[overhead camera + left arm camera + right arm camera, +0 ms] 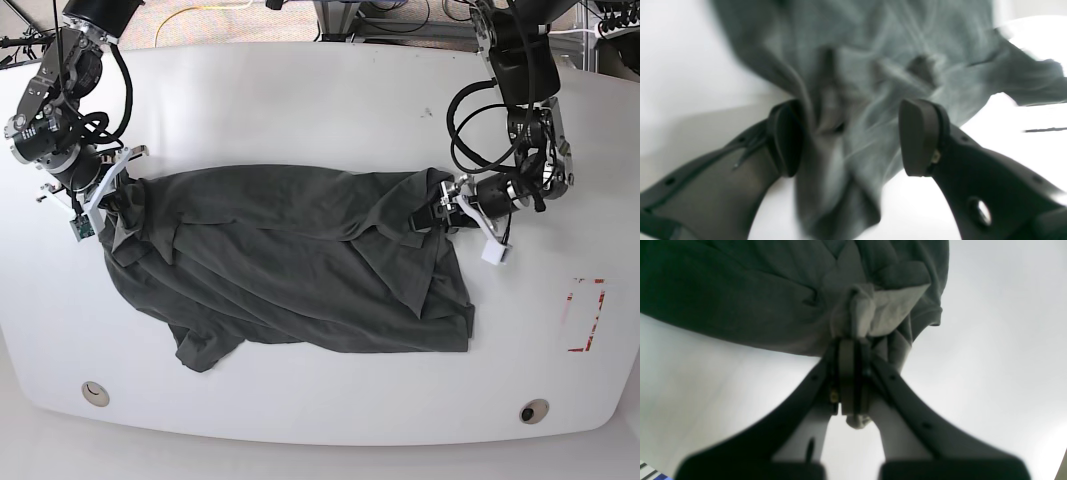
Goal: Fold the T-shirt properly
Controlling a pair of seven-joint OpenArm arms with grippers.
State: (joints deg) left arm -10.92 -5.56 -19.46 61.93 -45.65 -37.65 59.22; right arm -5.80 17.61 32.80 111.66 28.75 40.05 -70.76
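The dark charcoal T-shirt (300, 260) lies spread and wrinkled across the middle of the white table (300, 100), with one sleeve trailing toward the front left. At the shirt's left end, my right gripper (112, 203) is shut on a bunched fold of the T-shirt (740, 290). The right wrist view shows its jaws pressed together (853, 341) with pale fabric pinched between them. My left gripper (437, 208) is at the shirt's right edge. In the blurred left wrist view its pads (786, 136) stand wide apart (851, 133), with loose T-shirt (873, 50) fabric hanging between them, unpinched.
A red-outlined rectangle (583, 315) is marked on the table at the right. Two small round fittings (95, 392) (527, 412) sit near the front edge. Cables and arm bases crowd the back edge.
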